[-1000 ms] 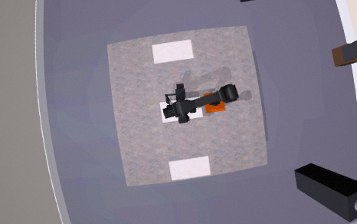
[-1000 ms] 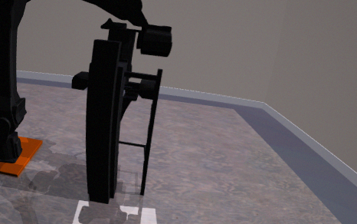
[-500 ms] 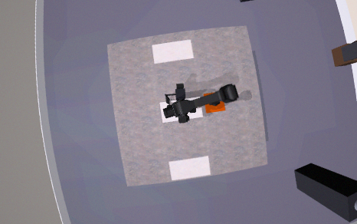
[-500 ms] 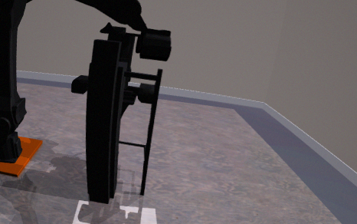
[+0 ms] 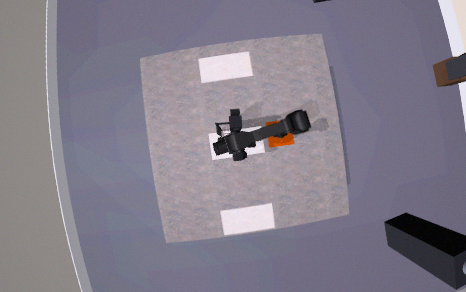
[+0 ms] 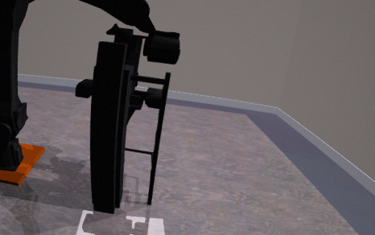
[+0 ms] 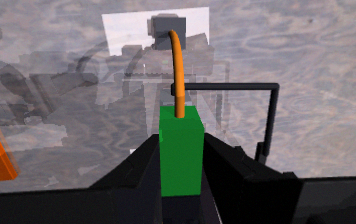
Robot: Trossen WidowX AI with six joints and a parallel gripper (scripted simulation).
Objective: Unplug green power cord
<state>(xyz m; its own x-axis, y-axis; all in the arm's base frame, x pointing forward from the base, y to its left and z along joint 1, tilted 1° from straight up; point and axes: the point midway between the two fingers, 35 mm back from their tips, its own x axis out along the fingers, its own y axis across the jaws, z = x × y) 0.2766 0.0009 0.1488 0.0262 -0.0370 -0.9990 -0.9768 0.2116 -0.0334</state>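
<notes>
The green plug point(image 7: 181, 155) stands between the two black fingers of my gripper point(image 7: 180, 140) in the wrist view, and both fingers press on its sides. The orange cord point(image 7: 178, 75) runs from the plug's far end to a dark grey block point(image 7: 170, 33). A tall black slab point(image 6: 106, 129), which looks like the power strip, stands upright in the exterior view. The slab and arm hide the plug in the exterior view, and the arm hides it in the top view. Whether the plug is still seated in the strip cannot be told.
A thin black rod frame point(image 6: 159, 141) point(image 7: 225, 86) stands beside the slab. The arm's orange base plate point(image 5: 281, 139) point(image 6: 34, 154) is nearby. White rectangles lie on the mottled table top point(image 5: 185, 190), one under the arm point(image 5: 267, 129).
</notes>
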